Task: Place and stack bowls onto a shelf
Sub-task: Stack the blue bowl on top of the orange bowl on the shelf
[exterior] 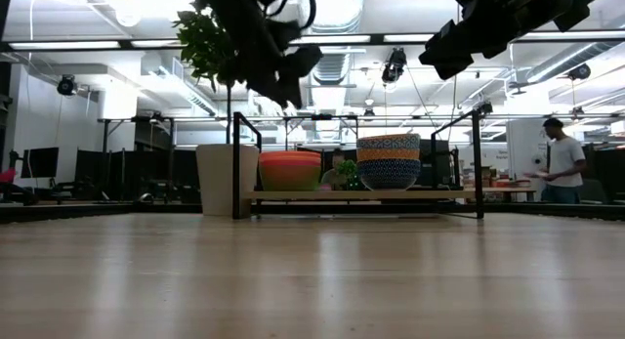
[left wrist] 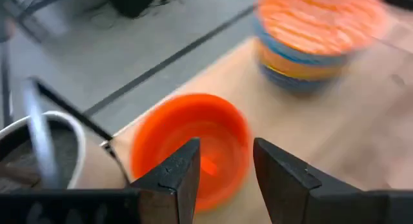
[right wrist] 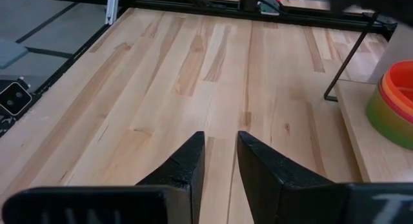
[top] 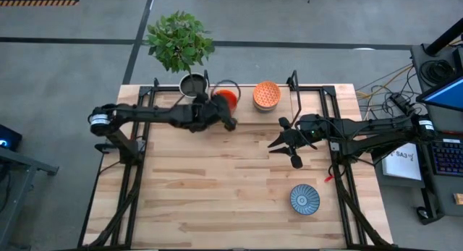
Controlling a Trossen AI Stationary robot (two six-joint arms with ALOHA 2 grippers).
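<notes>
A red-orange bowl [top: 227, 97] tops a stack on the shelf [top: 244, 106], next to a second stack topped by the dotted orange bowl [top: 266, 95]. The low view shows both stacks, red-orange [exterior: 290, 169] and dotted [exterior: 388, 160], resting on the shelf board [exterior: 342, 194]. My left gripper [left wrist: 226, 161] hangs open above the red-orange bowl [left wrist: 187, 140], clear of it [exterior: 285, 70]. My right gripper [right wrist: 221, 150] is open and empty over the middle of the table [top: 284, 135]. A blue-and-white patterned bowl [top: 304, 199] sits on the table near the right front.
A potted plant [top: 189, 83] stands at the shelf's left end, close to my left arm. Black upright posts [exterior: 234, 163] [exterior: 478, 163] frame the shelf. A person [exterior: 562, 163] stands in the room behind. Bare wood [top: 217, 186] stretches across the table's near half.
</notes>
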